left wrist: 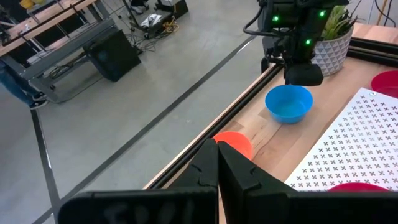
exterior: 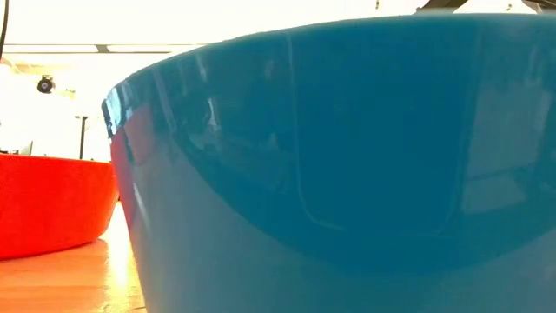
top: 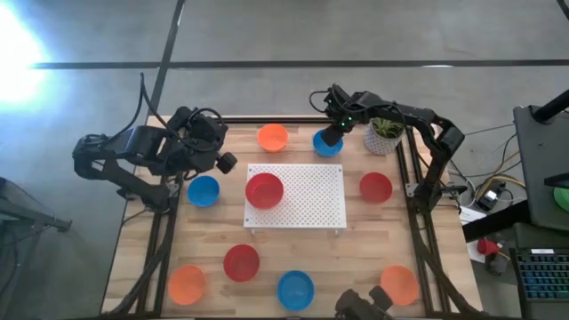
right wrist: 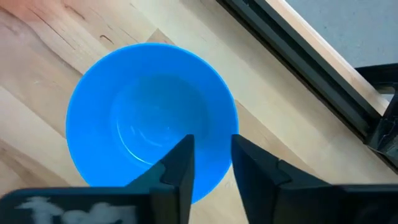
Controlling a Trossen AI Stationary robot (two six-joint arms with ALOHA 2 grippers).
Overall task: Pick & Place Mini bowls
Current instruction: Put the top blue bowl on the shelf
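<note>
Blue mini bowl [right wrist: 152, 118] bears no label; parted right gripper [right wrist: 211, 158] straddles its rim.

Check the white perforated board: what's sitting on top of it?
One red bowl sits on the white perforated board, near the left arm's side. The rest of its top is bare. Whatever lies under the bowl and the board is covered.

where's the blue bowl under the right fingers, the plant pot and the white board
blue bowl [right wrist: 140, 106], right wrist view, inner floor
plant pot [top: 382, 140], high view, white side
white board [top: 311, 197], high view, bare perforated surface
</note>
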